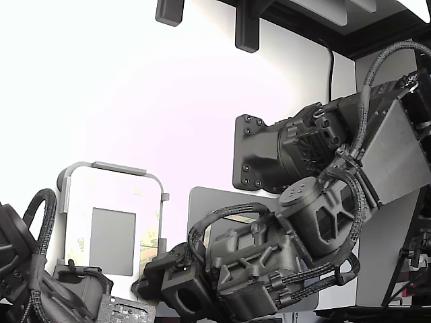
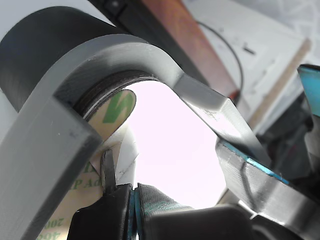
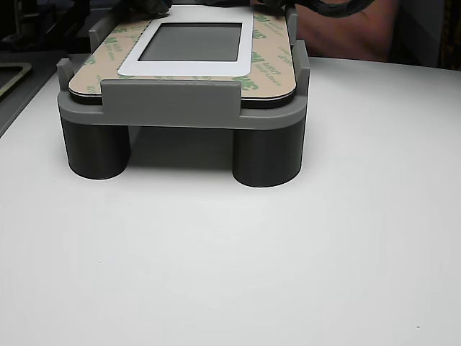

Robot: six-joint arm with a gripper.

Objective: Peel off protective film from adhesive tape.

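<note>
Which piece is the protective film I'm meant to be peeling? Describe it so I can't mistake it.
Start from the grey fixture standing on round legs on the white table. The plate on top carries a white panel around a grey rectangle. The protective film is the tan, green-printed band bordering that panel, where the gripper pinches at a corner.

grey fixtures (image 3: 169, 104): one
fixture legs (image 3: 96, 148): two in view
grey screens (image 3: 193, 42): one
robot arms (image 1: 316, 202): two

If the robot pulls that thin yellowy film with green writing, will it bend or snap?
Probably bend: the protective film looks paper-thin and already curls near the gripper. It seems very light. It might tear if yanked, since it seems stuck flat elsewhere.
</note>
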